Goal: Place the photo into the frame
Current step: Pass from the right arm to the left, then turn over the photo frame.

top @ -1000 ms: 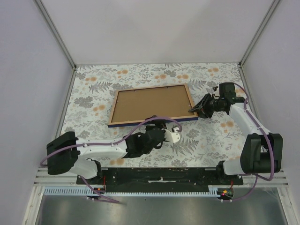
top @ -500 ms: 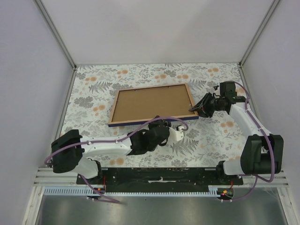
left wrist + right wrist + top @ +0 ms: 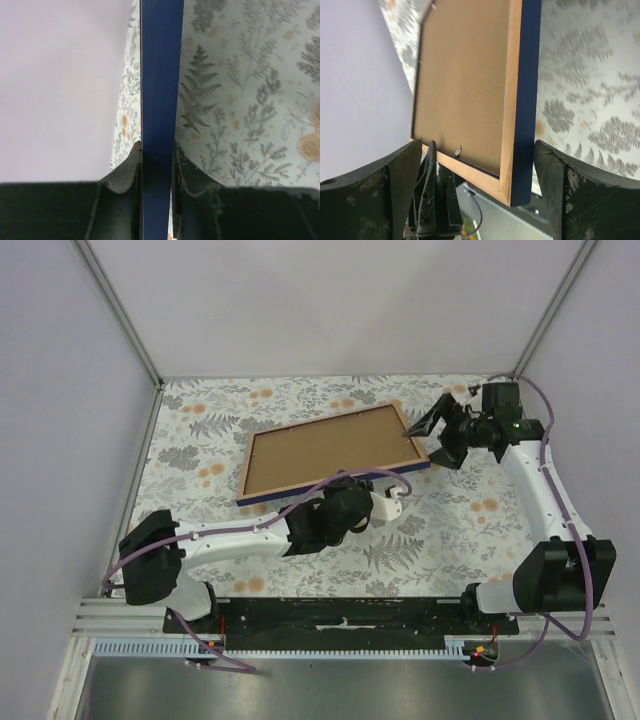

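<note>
- Pale lilac walls close in a table covered with a grey floral tablecloth.
- On the near side, the left gripper is nipped down on the near long edge of the large, thin-rimmed rectangular frame, which is light wood on its face and dark blue on its side. Both black fingers press flat against that blue edge.
- At the frame's near right corner, the right gripper stands spread wide. Its fingers sit on either side of the corner without touching it, and it holds nothing.
- The frame sits around the middle of the table, skewed, with its right end reaching toward the far right corner. That end looks lifted off the cloth.
- A flat brown backing board fills the frame.
- The sepia paper photo is not visible from any angle.
- As I read it, the frame hangs from one thin rim. The left grip should stay firm and move slowly.
- The right gripper would do best to close squarely on the wooden rim, not on the board, before the left gripper lets go.
- That board probably has to come out before the photo can go in.
</note>
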{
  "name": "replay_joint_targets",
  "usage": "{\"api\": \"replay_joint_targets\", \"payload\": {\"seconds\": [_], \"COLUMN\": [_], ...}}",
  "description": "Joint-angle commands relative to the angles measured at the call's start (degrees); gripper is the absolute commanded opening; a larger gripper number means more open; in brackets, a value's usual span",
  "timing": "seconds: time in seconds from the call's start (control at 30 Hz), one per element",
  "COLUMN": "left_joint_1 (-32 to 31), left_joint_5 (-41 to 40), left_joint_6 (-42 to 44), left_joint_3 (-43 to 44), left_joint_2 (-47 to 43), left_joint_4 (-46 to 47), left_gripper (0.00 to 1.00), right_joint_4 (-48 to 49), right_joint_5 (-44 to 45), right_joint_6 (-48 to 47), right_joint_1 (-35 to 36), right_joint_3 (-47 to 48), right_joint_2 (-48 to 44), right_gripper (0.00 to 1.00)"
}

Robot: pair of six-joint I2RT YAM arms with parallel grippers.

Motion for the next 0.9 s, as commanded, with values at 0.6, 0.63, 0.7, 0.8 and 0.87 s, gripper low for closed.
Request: {"api": "replay_joint_targets", "payload": {"seconds": [0.6, 0.63, 0.7, 0.8, 0.87], "left_joint_1": [6.02, 6.19, 6.81, 7.51, 7.95], "left_joint_5": [0.45, 0.89, 1.42, 1.78, 1.78], "left_joint_6": [-13.37, -14.42, -16.1, -18.56, -20.32], "left_joint_3": [33.19, 34.6, 37.33, 41.55, 44.88], "left_joint_2": [0.49, 1.1, 1.9, 3.57, 5.05], "left_joint_4": [-13.22, -14.36, -16.12, -18.76, -21.3], "left_gripper": [0.02, 0.02, 0.02, 0.02, 0.02], "right_joint_4": [-5.36, -5.0, -4.39, -2.98, -2.1], "right_joint_5": [9.66, 9.39, 9.56, 9.48, 9.04], "right_joint_6": [-1.11, -1.11, -1.46, -1.72, -1.72], "right_joint_1": [-13.48, -13.48, -13.48, -13.56, -13.48], "right_joint_3": [22.19, 21.22, 19.29, 15.77, 13.66], "right_joint_2": [-5.39, -5.39, -5.65, -5.92, -5.83], "right_gripper": [0.98, 0.98, 0.98, 0.98, 0.98]}}
